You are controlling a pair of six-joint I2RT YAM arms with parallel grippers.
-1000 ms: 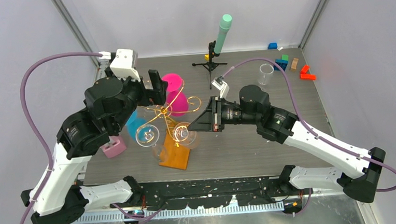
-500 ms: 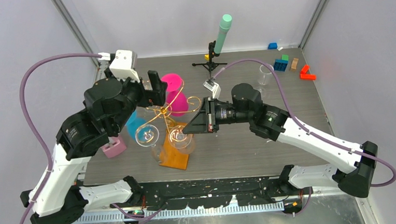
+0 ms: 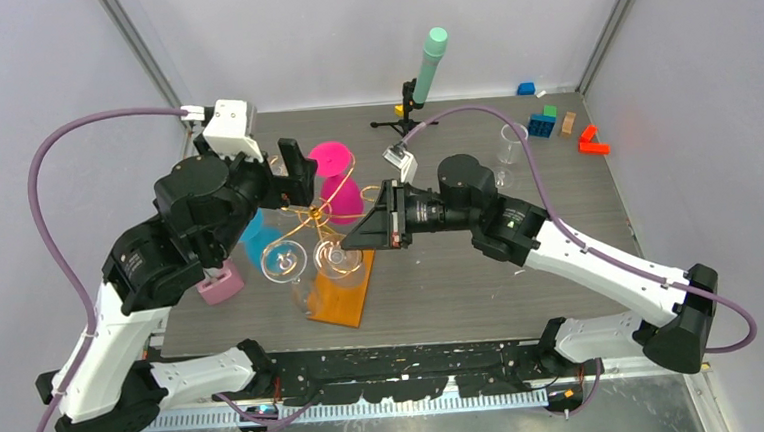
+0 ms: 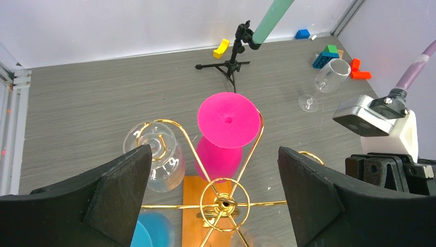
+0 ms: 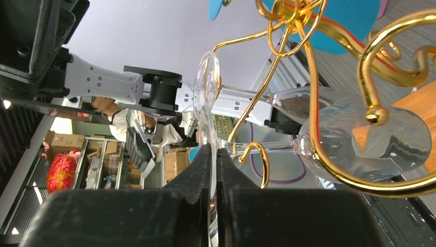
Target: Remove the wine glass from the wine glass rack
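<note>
The gold wire wine glass rack (image 3: 314, 216) stands on its orange base (image 3: 343, 297) left of centre. Pink (image 3: 333, 160), blue (image 3: 259, 240) and three clear glasses hang from it. My right gripper (image 3: 352, 243) is shut on the thin foot (image 5: 208, 90) of the right clear wine glass (image 3: 341, 262). Its stem lies in a gold arm and its bowl (image 5: 365, 136) shows at the right of the right wrist view. My left gripper (image 4: 216, 200) is open and empty, hovering above the rack's hub (image 4: 224, 204), with fingers (image 4: 103, 195) on either side.
A black tripod with a mint-green cylinder (image 3: 422, 81) stands at the back. A clear glass (image 3: 511, 144) stands upright at back right beside coloured blocks (image 3: 551, 122). A pink block (image 3: 220, 284) lies left of the rack. The arms flank the rack closely.
My right gripper has moved left toward the rack's stem, carrying the clear glass's foot with it. My left arm has shifted slightly back and left.
</note>
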